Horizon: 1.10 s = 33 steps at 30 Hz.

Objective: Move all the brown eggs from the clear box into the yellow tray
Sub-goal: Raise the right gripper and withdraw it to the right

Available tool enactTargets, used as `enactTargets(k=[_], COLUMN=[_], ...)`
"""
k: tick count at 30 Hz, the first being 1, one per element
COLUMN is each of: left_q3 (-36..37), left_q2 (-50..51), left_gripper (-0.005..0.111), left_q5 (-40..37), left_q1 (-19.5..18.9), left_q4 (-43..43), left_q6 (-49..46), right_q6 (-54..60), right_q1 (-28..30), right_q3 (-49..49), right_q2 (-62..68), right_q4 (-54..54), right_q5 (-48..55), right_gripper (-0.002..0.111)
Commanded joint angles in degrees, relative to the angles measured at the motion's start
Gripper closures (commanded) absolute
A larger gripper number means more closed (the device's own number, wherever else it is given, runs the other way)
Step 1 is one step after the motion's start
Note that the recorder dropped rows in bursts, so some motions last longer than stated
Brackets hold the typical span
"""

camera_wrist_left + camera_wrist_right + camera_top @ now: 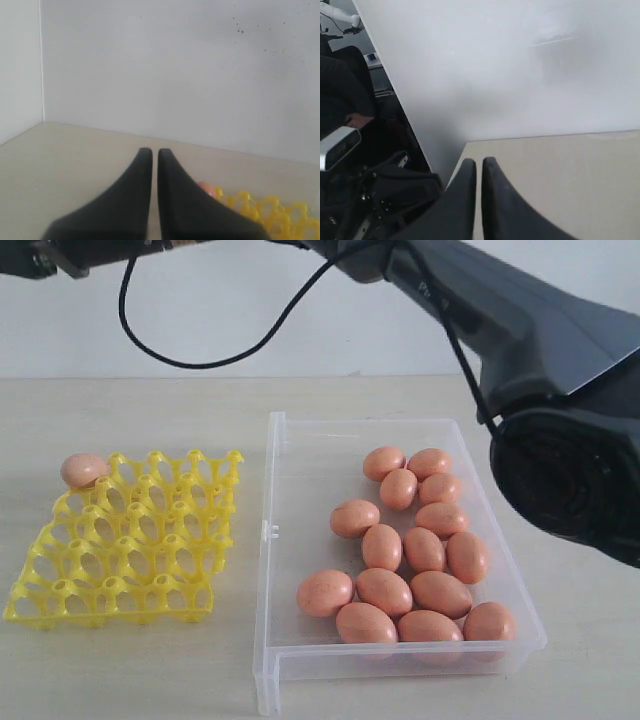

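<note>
Both arms are up and away from the clear box (300, 440), neither one over the eggs. The left gripper (150, 155) has its fingers pressed together with nothing between them. It hangs above the table (150, 670) on the tray side of the box and points at the wall. The right gripper (479, 165) is also clenched and empty, aimed at the table edge and the wall. The bulky right arm (560, 390) looms over the box's right wall. Likely a pause between picks: nothing is carried, so the next egg has yet to be gripped, and the fingers must spread first.

The brown eggs (384, 591) lie loose on the box floor, about fifteen of them, bunched toward the box's right wall. Most touch a neighbour and some lean on each other. The strip along the box's left wall has no eggs. They lie on their sides because the flat floor gives them no seat. They would probably roll if nudged.

The yellow tray (130, 540) sits just left of the box, apart from it, flat on the table. A single egg (84, 470) sits in the tray corner farthest from the box, at the back. It also peeks out beside the left fingers in the left wrist view. All other cups are open. Filling from the far corner likely keeps later placements unobstructed. Task is barely begun.
</note>
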<state>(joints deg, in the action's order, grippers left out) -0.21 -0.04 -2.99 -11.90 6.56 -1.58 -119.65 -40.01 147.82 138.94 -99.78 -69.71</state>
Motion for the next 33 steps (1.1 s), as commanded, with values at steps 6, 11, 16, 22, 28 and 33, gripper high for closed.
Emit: enactTargets(k=[6, 11, 16, 22, 28, 33], left_q3=[0.21, 0.21, 0.21, 0.21, -0.94, -7.58], left_q2=[0.04, 0.04, 0.04, 0.04, 0.04, 0.04], left_gripper=[0.103, 0.103, 0.103, 0.103, 0.103, 0.103], left_q5=[0.91, 6.76, 12.72, 13.22, 11.38, 1.46], left_q1=[-0.08, -0.08, -0.08, -0.08, -0.08, -0.08], left_q4=[0.56, 0.67, 0.67, 0.67, -0.61, -2.69], left_q6=[0.65, 10.28, 12.08, 17.85, 19.19, 20.22], right_q6=[-0.3, -0.3, -0.3, -0.3, 0.2, 7.87], right_q1=[4.48, 9.58, 10.67, 10.86, 11.2, 12.21], right_q3=[0.12, 0.12, -10.98, -30.87, -48.88, -58.04], right_q2=[-6.92, -7.39, -11.89, -21.49, -27.12, -29.3], right_q4=[-0.16, -0.16, -0.16, -0.16, -0.16, -0.16], right_q5=[-0.25, -0.25, -0.25, -0.25, -0.25, -0.25], right_gripper=[0.109, 0.109, 0.109, 0.109, 0.109, 0.109])
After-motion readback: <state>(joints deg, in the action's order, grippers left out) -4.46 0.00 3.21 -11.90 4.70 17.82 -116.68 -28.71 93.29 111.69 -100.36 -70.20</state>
